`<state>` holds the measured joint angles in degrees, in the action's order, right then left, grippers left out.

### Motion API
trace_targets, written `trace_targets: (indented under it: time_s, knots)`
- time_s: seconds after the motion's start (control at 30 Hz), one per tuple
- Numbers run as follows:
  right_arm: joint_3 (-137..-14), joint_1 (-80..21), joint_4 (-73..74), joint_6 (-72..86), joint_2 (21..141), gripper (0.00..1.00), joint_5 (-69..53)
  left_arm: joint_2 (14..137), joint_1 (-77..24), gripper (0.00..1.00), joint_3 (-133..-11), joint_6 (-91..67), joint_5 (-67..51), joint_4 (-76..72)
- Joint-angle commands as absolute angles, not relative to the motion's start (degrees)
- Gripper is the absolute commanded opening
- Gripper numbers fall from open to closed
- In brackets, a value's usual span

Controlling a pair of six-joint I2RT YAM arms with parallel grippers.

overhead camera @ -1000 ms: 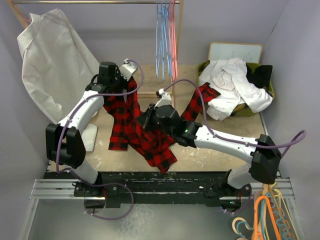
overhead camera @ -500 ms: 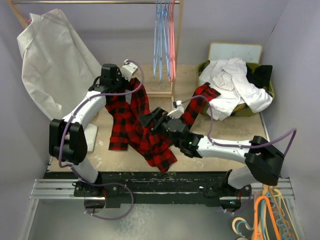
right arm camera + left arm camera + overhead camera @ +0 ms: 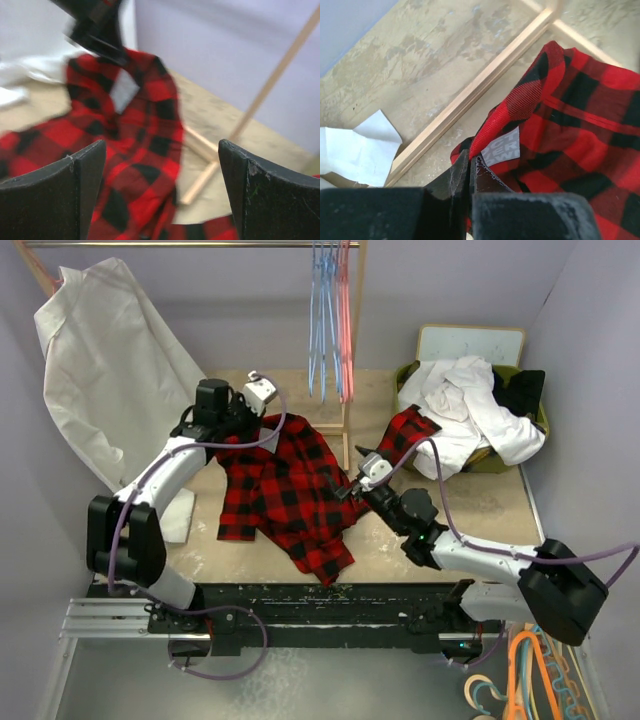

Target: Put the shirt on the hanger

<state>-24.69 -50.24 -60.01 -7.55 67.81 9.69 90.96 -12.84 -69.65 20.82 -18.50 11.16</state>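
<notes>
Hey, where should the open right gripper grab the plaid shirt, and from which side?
Probably the shoulder edge of the shirt, right of the collar that the left gripper pinches by the tag. It looks lifted there, and the right gripper stands open on that side, so come in from the right.

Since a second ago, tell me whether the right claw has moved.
Yes. The right claw has shifted rightward, from well left of the wooden rack post to beside its foot.

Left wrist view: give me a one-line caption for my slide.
Left end effector shut on the shirt at its edge beside the grey tag, above a wooden rail.
</notes>
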Motion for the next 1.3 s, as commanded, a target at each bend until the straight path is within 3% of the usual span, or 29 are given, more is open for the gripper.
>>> trace_targets:
  time_s: [0.0, 0.17, 0.27, 0.47, 0.57, 0.8, 0.83, 0.9, 0.97, 1.03, 1.13, 1.27]
  knots:
    - [-27.4, -39.9, -65.0, -26.7, 72.3, 0.94, -1.7, 81.1, -13.0, 0.0, -67.4, 24.5, -28.0, 7.9]
    - [-36.5, -29.1, -49.6, -18.3, 75.4, 0.93, -21.9, 75.8, -13.0, 0.0, -69.7, 28.8, -35.9, 16.0]
    - [-42.1, -27.4, -40.5, -18.5, 77.3, 0.92, -36.2, 74.7, -13.0, 0.0, -72.3, 30.7, -41.1, 21.2]
    - [-55.1, -25.6, -29.9, -18.6, 87.3, 0.91, -50.9, 74.5, -13.0, 0.0, -75.3, 32.9, -42.7, 24.5]
    - [-62.0, -25.6, -21.8, -22.5, 92.8, 0.89, -51.3, 74.8, -13.0, 0.0, -76.0, 33.3, -41.9, 24.2]
    - [-64.0, -25.6, -27.9, -20.3, 99.5, 0.86, -50.6, 75.3, -13.0, 0.0, -77.2, 32.3, -41.9, 23.7]
    - [-64.8, -25.6, -26.0, -20.7, 100.3, 0.83, -51.3, 75.6, -13.0, 0.0, -77.2, 32.3, -41.7, 23.5]
    - [-66.4, -25.6, -23.4, -21.3, 101.0, 0.66, -53.5, 76.2, -13.0, 0.0, -77.3, 32.0, -40.4, 22.2]
    - [-65.4, -26.0, -25.9, -18.8, 100.1, 0.38, -57.0, 77.6, -13.0, 0.0, -77.3, 31.3, -38.6, 19.7]
    - [-62.6, -27.2, -29.9, -16.5, 97.6, 0.01, -58.0, 79.4, -13.0, 0.0, -76.6, 30.2, -36.9, 16.2]
    - [-53.1, -29.8, -46.4, -4.4, 93.6, 0.0, -47.3, 82.9, -13.0, 0.0, -74.9, 26.5, -34.2, 7.7]
    - [-44.8, -31.3, -66.4, 19.3, 89.7, 0.0, -23.4, 88.8, -13.1, 0.0, -76.9, 21.7, -30.3, 3.7]
